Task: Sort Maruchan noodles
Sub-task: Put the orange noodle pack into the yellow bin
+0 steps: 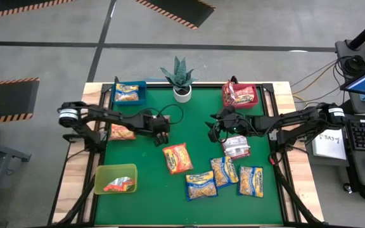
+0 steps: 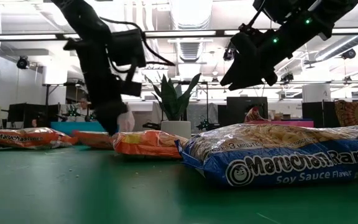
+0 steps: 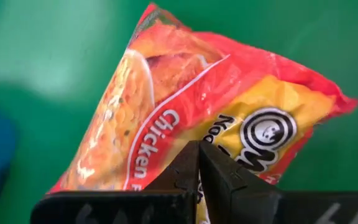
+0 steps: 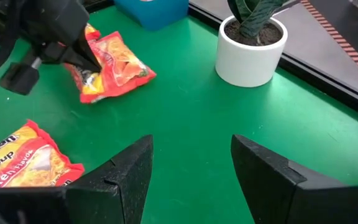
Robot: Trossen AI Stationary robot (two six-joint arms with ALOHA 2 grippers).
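Note:
An orange Maruchan noodle packet [image 1: 177, 158] lies flat at the table's middle. My left gripper [image 1: 163, 136] is shut and points steeply down just beside the packet's far left corner. The left wrist view shows another orange packet large behind that gripper [image 3: 199, 149]. A second orange packet [image 1: 122, 132] lies under my left arm. A silvery packet [image 1: 236, 147] and three blue-edged yellow packets [image 1: 224, 171] lie toward the near right. My right gripper [image 4: 191, 140] hangs open and empty above the table, beyond the silvery packet. My left gripper's shut fingertips [image 3: 185, 168] stand just beyond the orange packet's far left corner, coming from above and from the table's left. Whether they touch the wrapper, I cannot tell.
A blue bin [image 1: 143, 85] at the far left holds a packet. A red bin [image 1: 256, 101] at the far right holds packets. The yellow-green bin [image 1: 106, 174] at the near left holds a red one. A potted plant [image 1: 181, 79] stands at the far middle. Bare green mat lies between the arms.

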